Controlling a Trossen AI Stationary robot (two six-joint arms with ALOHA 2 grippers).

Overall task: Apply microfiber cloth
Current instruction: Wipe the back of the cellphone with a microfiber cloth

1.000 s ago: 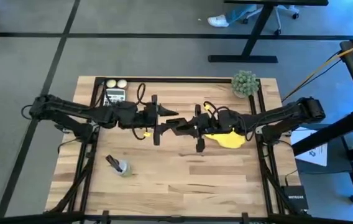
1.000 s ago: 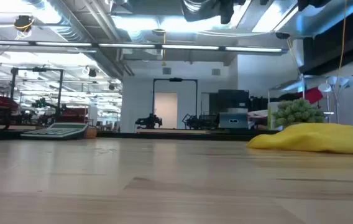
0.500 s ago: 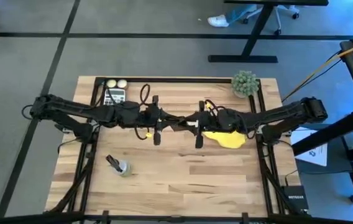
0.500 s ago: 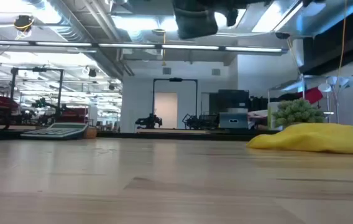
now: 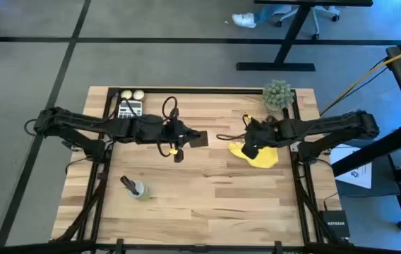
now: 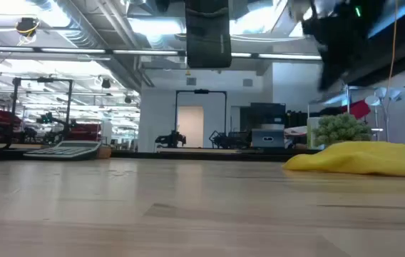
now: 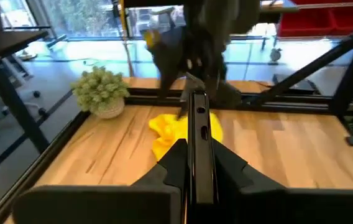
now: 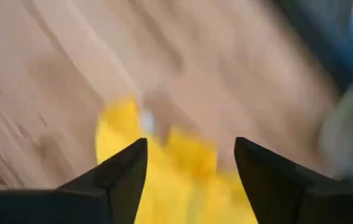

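Observation:
My left gripper [image 5: 185, 137] is over the table's middle, shut on a black smartphone [image 5: 198, 138], which the left wrist view shows edge-on [image 7: 199, 134]. The yellow microfiber cloth [image 5: 258, 154] lies crumpled on the table's right part, also seen in the low view [image 6: 363, 157]. My right gripper [image 5: 250, 148] hangs open just above the cloth's left end. The right wrist view shows the cloth [image 8: 183, 180] below the gripper's spread fingers [image 8: 190, 149], which touch nothing. My left gripper pinches the smartphone's two flat faces [image 7: 200, 163] between its two fingers, at the end nearest the wrist. The fingers come level from the table's left and lie along the phone. The phone sticks out toward the right, lifted well clear of the table [image 6: 208, 36].
A calculator [image 5: 130, 109] and two small balls [image 5: 132, 94] sit at the far left. A potted plant [image 5: 278, 95] stands at the far right corner. A small container with dark items in it stands near the left front. Bare wood [image 5: 207, 190] spans the near half.
The two grippers met over the table's middle with the smartphone between them. My right gripper opened, let go of the phone and drew back toward the right edge, over the cloth. My left gripper has shut on the phone and keeps it in the air.

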